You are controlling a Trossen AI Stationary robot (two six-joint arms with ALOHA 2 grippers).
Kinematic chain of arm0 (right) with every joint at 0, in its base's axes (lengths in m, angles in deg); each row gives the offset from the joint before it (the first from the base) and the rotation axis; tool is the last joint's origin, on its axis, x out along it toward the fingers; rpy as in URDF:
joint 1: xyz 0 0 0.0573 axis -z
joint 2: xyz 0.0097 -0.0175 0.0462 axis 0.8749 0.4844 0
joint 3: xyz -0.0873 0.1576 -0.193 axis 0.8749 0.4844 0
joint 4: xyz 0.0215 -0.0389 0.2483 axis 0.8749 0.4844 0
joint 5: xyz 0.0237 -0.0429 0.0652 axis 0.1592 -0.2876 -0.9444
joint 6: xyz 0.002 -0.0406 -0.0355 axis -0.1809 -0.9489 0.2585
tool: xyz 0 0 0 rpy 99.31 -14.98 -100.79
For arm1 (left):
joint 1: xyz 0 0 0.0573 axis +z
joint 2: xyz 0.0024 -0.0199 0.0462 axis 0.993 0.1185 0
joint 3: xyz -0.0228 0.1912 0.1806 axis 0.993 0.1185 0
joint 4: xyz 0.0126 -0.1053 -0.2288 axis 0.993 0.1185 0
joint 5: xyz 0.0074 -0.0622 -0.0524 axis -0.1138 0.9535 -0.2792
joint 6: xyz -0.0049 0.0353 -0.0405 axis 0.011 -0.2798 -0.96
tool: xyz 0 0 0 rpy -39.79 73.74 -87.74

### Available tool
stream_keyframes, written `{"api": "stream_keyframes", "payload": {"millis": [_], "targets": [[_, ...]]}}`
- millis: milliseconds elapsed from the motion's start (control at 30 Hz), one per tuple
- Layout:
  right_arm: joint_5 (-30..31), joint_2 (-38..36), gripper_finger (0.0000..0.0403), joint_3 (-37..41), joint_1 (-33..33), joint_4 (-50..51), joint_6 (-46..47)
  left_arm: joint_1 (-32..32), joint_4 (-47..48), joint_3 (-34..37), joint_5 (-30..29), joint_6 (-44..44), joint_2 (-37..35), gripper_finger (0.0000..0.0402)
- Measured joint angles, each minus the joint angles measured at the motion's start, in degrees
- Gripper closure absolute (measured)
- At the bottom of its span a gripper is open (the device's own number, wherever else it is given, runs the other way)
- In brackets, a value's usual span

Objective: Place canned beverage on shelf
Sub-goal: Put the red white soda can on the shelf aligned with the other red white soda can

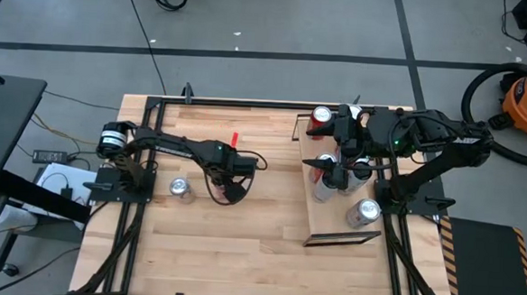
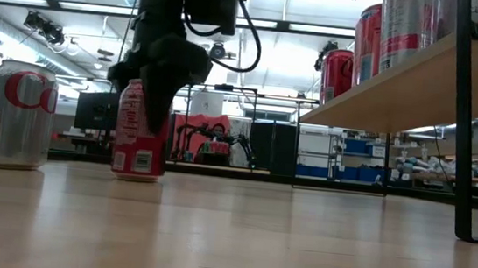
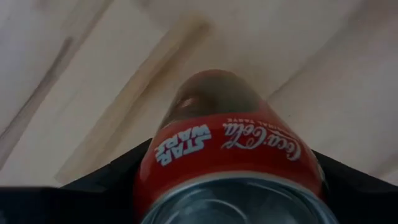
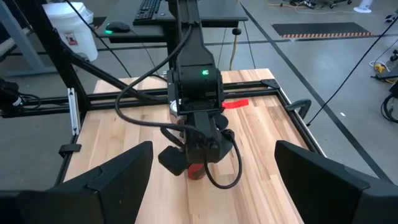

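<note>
Closest to the left wrist camera, a red can (image 3: 230, 149) stands upright on the tabletop (image 1: 241, 228) left of centre in the high view, with the left gripper (image 1: 230, 186) lowered over it, its fingers either side of the can but whether clamped cannot be told. The step in hand looks like the grasp. Next the fingers must clamp firmly, lift, and carry the can right to the shelf (image 1: 332, 219), where other cans stand and the right gripper (image 1: 340, 160) hovers, fingers apart and empty.

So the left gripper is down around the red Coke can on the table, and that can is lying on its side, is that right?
Not quite. The left gripper is down around the red Coke can on the table, but the can stands upright, not on its side. The low view shows this.
</note>
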Motion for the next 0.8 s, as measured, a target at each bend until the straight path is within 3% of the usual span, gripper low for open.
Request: {"api": "stream_keyframes", "payload": {"millis": [200,533,667,800], "targets": [[-1.06,0.0,0.0055,0.0,0.0,2.28,-0.02,2.12,1.1,-6.51,3.83,11.25,-0.04,0.0099],[0.28,-0.25,0.0055,0.0,0.48,5.33,0.55,6.06,10.69,-26.87,1.45,35.08,5.59,0.0099],[2.8,-1.61,0.0055,0.0,0.48,7.17,3.01,5.09,16.64,-36.59,-2.99,45.59,9.65,0.0098],[4.92,-2.95,0.0055,0.0,0.39,8.87,5.75,4.92,19.72,-44.41,-3.95,49.75,13.81,0.0097]]}}
